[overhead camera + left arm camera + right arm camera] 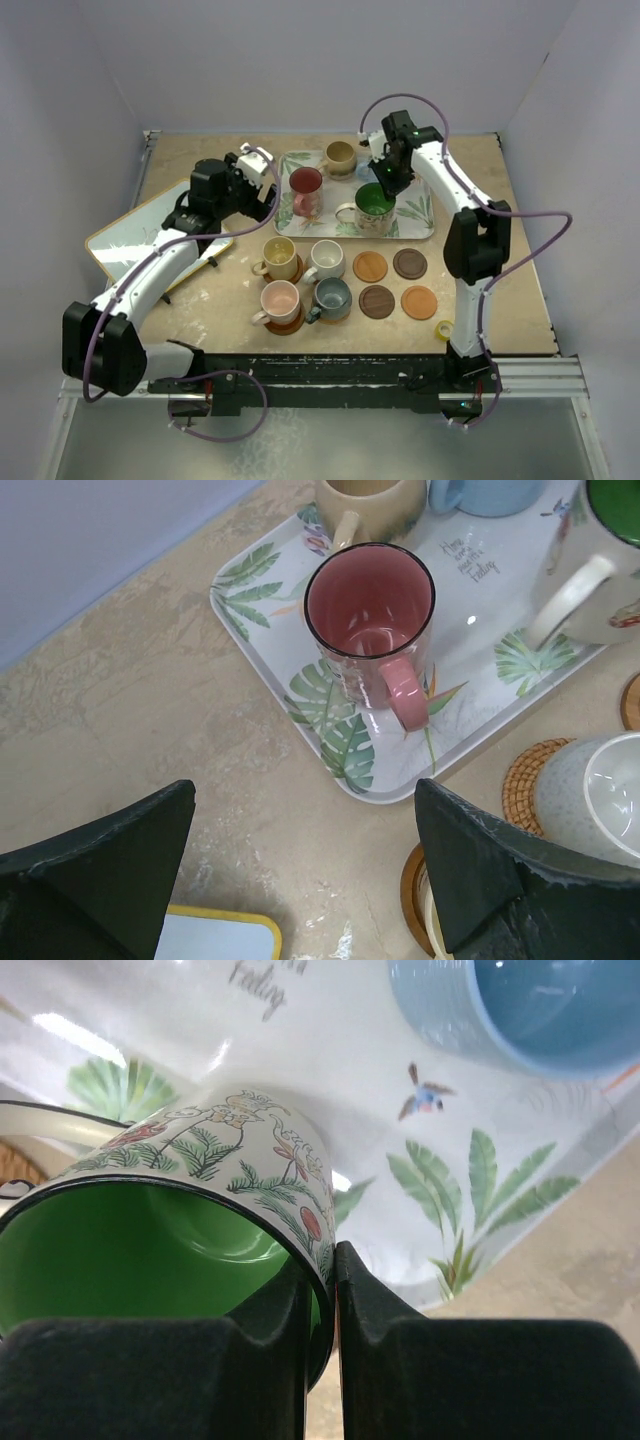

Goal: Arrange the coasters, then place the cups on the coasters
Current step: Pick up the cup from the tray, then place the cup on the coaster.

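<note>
Currently your right hand is pinched shut on the rim of the green cup: one finger sits inside the green bowl and the other presses the flowered outer wall. That cup is at the near side of the leaf-print tray, and you cannot tell from these views whether its base is touching the tray. Also on the tray are the dark red cup near its left end, the tan cup at the far edge, and the blue cup just beyond the green one. Your left hand is spread wide and holds nothing, hanging over the bare desk just off the tray's left corner, with the dark red cup in front of it. Nearer you, the yellow cup, white cup, pink cup and grey cup each stand on a coaster in a tight square. To their right lie four bare coasters, two orange and two dark brown, apart from one another.
</note>
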